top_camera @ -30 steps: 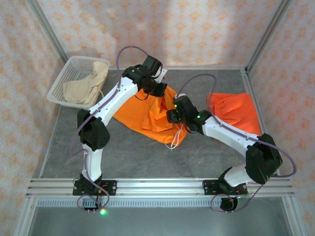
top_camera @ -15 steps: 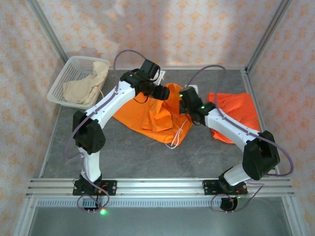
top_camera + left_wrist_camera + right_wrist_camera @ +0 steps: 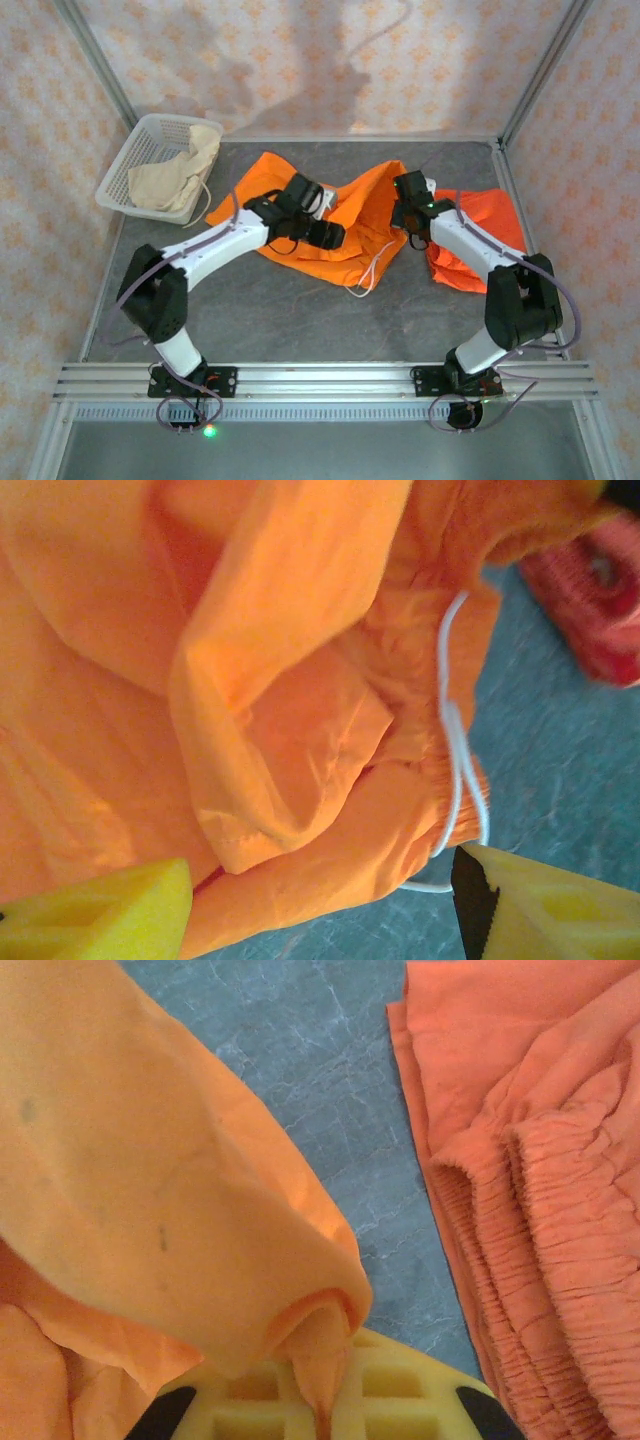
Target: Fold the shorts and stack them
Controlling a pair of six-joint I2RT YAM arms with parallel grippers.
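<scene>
One pair of bright orange shorts (image 3: 365,215) lies spread across the middle of the table, its white drawstring (image 3: 372,270) trailing toward the near side. My left gripper (image 3: 327,236) hovers open over them. Its yellow fingers (image 3: 100,910) straddle the gathered waistband (image 3: 440,810) and the drawstring (image 3: 455,740) without pinching the cloth. My right gripper (image 3: 405,197) is shut on a fold of the same orange shorts (image 3: 180,1190) at their far right corner. A second pair of orange shorts (image 3: 480,235) lies bunched at the right, also seen beside the right gripper (image 3: 325,1400). The cream-beige shorts (image 3: 175,175) rest in the basket.
A white mesh basket (image 3: 135,150) stands at the back left corner. Metal frame posts and patterned walls close in the table at the back and sides. Bare grey tabletop (image 3: 300,320) stretches along the near side.
My left gripper has opened, let go of the orange shorts and moved toward the near side. My right gripper has shut on their edge and carried it to the far right, spreading them.
</scene>
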